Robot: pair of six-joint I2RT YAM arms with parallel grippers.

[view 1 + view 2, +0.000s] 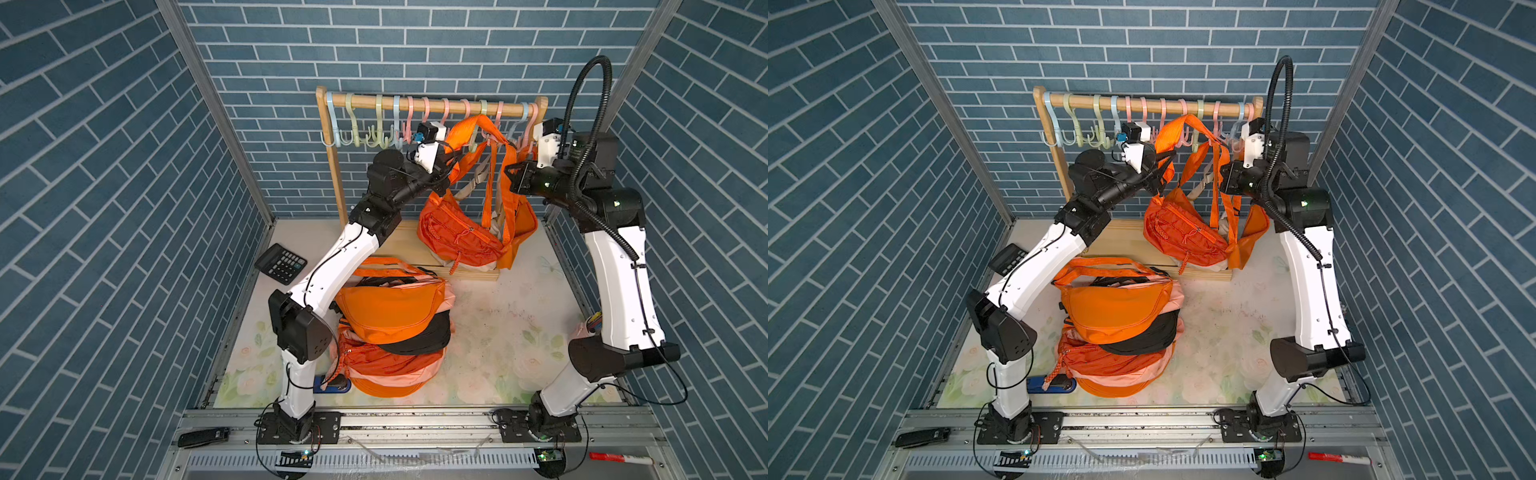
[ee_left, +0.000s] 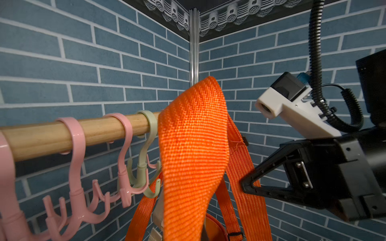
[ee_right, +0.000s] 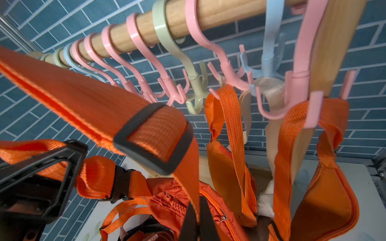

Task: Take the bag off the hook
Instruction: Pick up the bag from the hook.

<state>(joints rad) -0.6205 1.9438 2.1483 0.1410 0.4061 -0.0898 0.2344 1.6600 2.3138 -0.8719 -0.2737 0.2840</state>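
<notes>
A: Entry: bag (image 1: pixel 453 232), orange. Location?

B: Far side of table (image 1: pixel 498 332), right of centre, hanging low under the rail (image 2: pixel 100 131). Strap (image 2: pixel 194 146) arched up in front of the hooks (image 3: pixel 196 87). It looks clear of every prong, but that is not certain.

A: Holders?

B: Left gripper (image 1: pixel 451 166): fingers pressed together, pinching the strap's left leg. Right gripper (image 2: pixel 248 184): same, pinching the right leg below the slider (image 3: pixel 154 137).

A: Handling note for the step?

B: Draw both ends toward the near side together, level, arch kept above the prongs. Lower only once well off the rack. Pinches firm: the webbing is likely slick and the bag's weight pulls down.

A: Hazards?

B: Neighbour bags (image 3: pixel 325 198) on the right hooks hang just beside the right leg. A snag seems likely if the right gripper drifts right. Pile (image 1: pixel 395 316) sits near, left of centre.
</notes>
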